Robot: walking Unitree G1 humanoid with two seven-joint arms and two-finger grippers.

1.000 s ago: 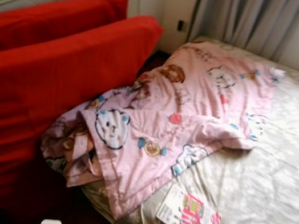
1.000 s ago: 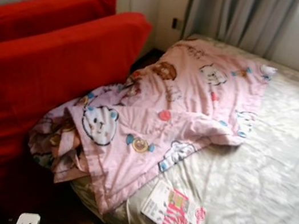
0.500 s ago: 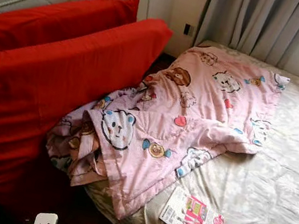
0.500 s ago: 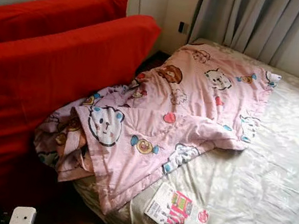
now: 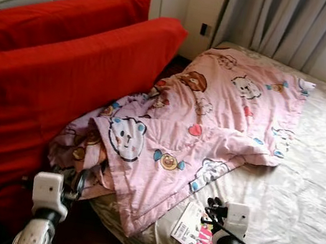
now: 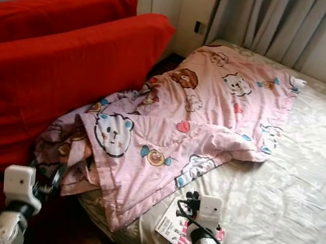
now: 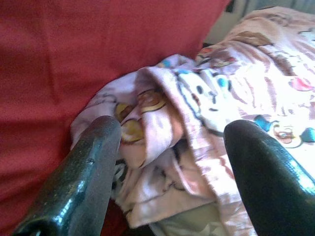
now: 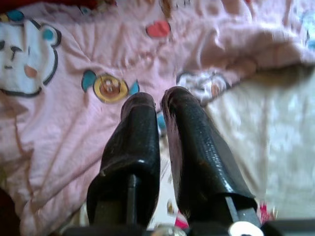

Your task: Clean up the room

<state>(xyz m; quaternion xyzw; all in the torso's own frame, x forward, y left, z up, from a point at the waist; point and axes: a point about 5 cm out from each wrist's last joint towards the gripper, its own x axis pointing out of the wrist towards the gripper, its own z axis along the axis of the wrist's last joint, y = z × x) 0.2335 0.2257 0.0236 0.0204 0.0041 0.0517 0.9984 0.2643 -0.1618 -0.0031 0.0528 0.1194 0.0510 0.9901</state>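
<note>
Two tools, left tool [image 7: 167,162] open, right tool [image 8: 160,105] closed, blanket [image 5: 213,124] ahead

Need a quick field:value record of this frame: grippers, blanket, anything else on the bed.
left gripper: open, fingers either side of the bunched blanket corner, not closed on it
right gripper: shut, holding nothing, above the blanket edge
blanket: pink, cartoon-animal print, crumpled across the bed, one corner hanging off beside the red cushions
booklet: white and pink, flat on the bed sheet near the right arm
background: grey curtains
</note>
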